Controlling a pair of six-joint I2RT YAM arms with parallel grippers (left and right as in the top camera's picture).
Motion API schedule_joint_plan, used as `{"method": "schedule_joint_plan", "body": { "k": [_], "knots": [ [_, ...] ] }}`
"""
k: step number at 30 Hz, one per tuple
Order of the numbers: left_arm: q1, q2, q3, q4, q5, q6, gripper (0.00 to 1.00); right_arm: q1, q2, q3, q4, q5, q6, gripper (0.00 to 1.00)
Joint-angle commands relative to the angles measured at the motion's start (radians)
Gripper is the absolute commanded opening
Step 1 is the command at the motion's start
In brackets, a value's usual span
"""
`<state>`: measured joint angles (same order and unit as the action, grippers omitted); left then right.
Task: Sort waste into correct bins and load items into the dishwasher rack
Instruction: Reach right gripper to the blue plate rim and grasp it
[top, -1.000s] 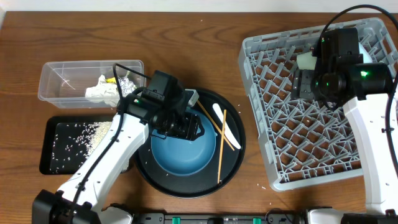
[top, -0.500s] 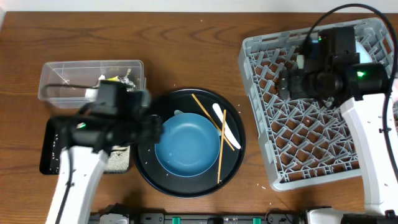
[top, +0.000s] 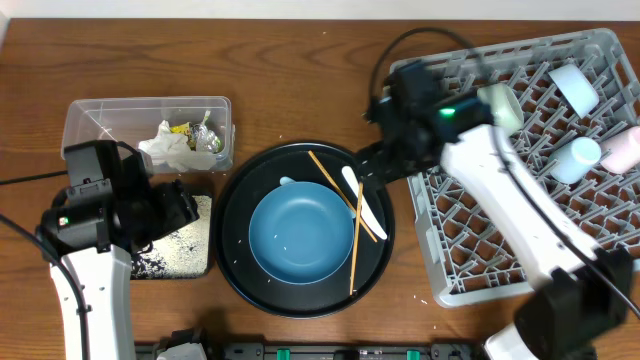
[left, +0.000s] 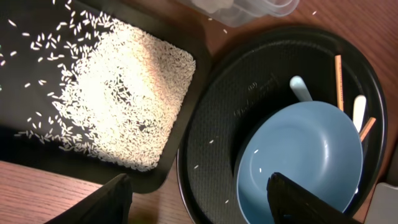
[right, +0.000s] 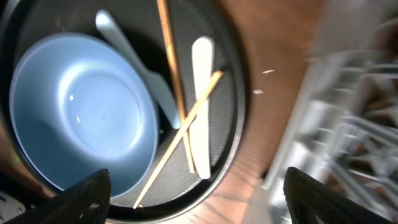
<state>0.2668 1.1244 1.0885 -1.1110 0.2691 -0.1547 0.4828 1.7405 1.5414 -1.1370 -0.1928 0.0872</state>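
Observation:
The light blue bowl (top: 300, 235) sits in the large round black tray (top: 235, 200) with two wooden chopsticks (top: 355, 235) and a white utensil (top: 360, 200). The clear tub (top: 90, 120) holds white tissue (top: 165, 145), a yellow-green wrapper (top: 180, 128) and silver foil (top: 207, 140). The black rectangular tray (left: 25, 130) holds rice (left: 124, 93). My left gripper (left: 199, 199) is open and empty above that tray. My right gripper (right: 193, 193) is open and empty over the round tray's right edge, near the chopsticks (right: 177, 81). The dark-blue plate is out of view.
The grey dishwasher rack (top: 520, 250) fills the right side and holds a white cup (top: 500, 100), two pale blue cups (top: 573, 85) and a pink cup (top: 625, 150). A pale blue spoon (right: 134, 62) lies by the bowl. Stray rice grains dot the round tray.
My left arm pulled back from over the bowl to the left, above the black rice tray. My right arm swung from over the rack leftward to the round tray's edge.

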Motion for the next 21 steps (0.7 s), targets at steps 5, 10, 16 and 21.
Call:
{"method": "schedule_joint_plan", "body": {
  "k": [5,10,16,21],
  "knots": [
    [0.005,0.021,0.013,-0.008,-0.012,-0.009,0.71,0.134,0.185,-0.001,0.008,-0.006,0.082,0.75],
    [0.005,0.021,0.013,-0.008,-0.012,-0.009,0.72,0.183,0.290,-0.001,0.033,-0.006,0.119,0.70],
    [0.005,0.021,0.013,-0.008,-0.012,-0.009,0.71,0.222,0.355,-0.001,0.068,-0.006,0.135,0.39],
    [0.005,0.021,0.013,-0.010,-0.012,-0.009,0.72,0.224,0.356,-0.001,0.082,-0.006,0.146,0.01]
  ]
}}
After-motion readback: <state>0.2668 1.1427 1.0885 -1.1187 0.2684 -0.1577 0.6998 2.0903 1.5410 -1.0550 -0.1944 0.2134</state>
